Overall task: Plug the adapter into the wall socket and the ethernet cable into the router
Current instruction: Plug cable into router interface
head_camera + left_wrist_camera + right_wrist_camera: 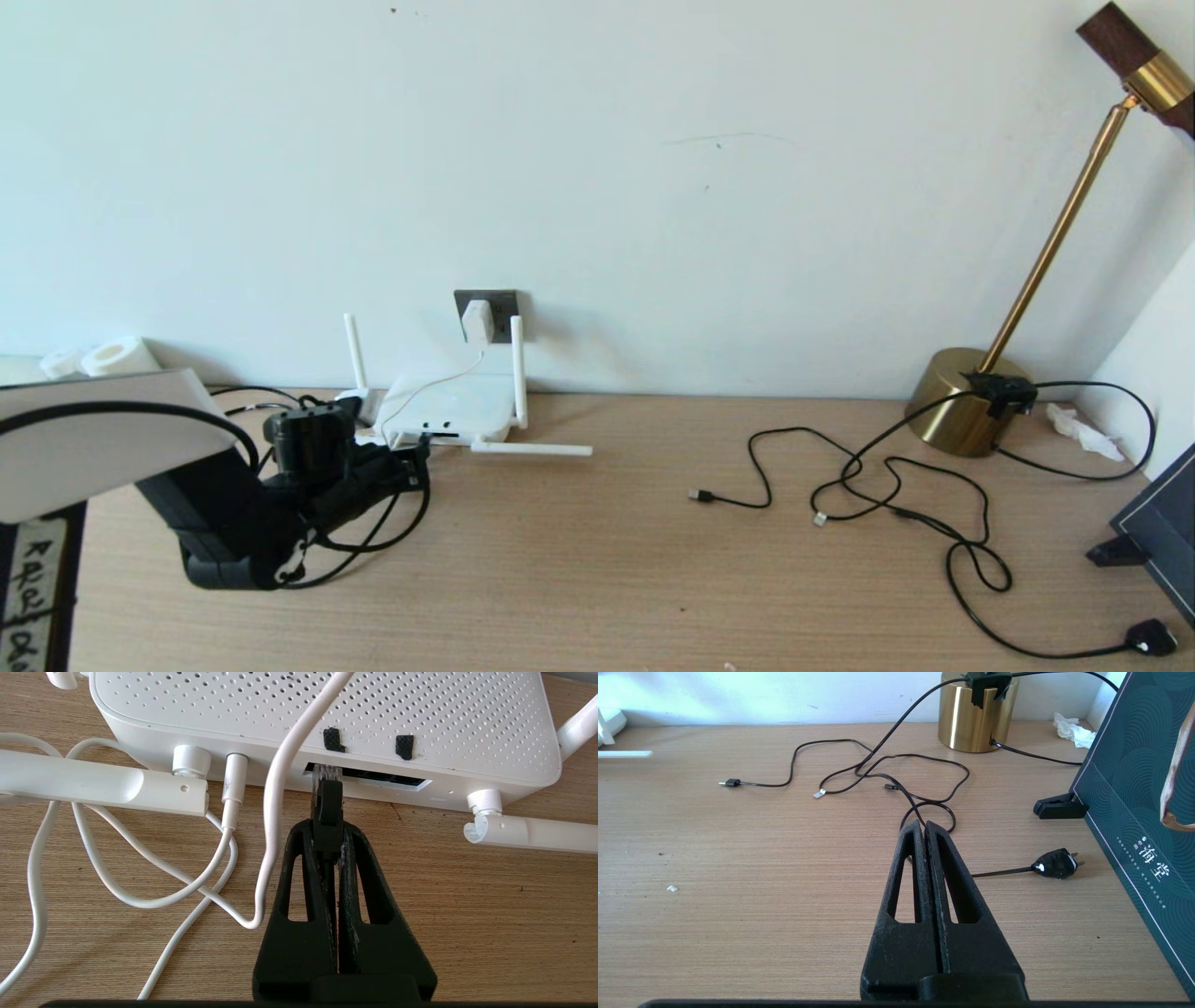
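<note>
With the left gripper (328,833) clamped on the ethernet cable (327,807), whose clear tip sits at the router (327,714) port slot, any slight misalignment could jam it or shove the router.

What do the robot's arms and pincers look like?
Both pincers, left and right, are matte black, rough-textured wedges, each finger tapering with a long cut-out slot. The left arm is black under a white upper cover, with loose black cables looping alongside.
</note>
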`<state>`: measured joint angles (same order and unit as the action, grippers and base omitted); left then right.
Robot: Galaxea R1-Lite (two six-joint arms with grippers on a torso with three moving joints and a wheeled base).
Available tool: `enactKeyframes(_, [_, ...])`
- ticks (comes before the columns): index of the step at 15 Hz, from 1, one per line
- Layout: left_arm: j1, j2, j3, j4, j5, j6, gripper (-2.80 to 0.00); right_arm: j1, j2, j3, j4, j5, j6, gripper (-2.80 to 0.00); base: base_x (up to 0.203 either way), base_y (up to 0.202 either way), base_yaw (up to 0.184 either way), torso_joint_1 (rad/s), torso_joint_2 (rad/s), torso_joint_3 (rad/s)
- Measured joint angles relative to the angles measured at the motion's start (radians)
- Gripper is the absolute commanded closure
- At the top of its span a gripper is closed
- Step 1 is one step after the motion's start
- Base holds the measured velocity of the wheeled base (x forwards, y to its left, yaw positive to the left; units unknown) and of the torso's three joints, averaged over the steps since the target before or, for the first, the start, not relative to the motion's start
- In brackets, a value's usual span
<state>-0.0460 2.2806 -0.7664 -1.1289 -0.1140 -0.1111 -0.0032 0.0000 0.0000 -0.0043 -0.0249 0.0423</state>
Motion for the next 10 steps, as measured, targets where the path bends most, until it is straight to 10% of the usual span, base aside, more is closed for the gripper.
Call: enactKeyframes(10, [-0.007,-0.002,0.003,0.0,0.001,0.0,0.0,0.0,0.0,0.0,0.0,0.0,0.0,0.0,0.0,0.0,0.0,0.0,0.0,0.0])
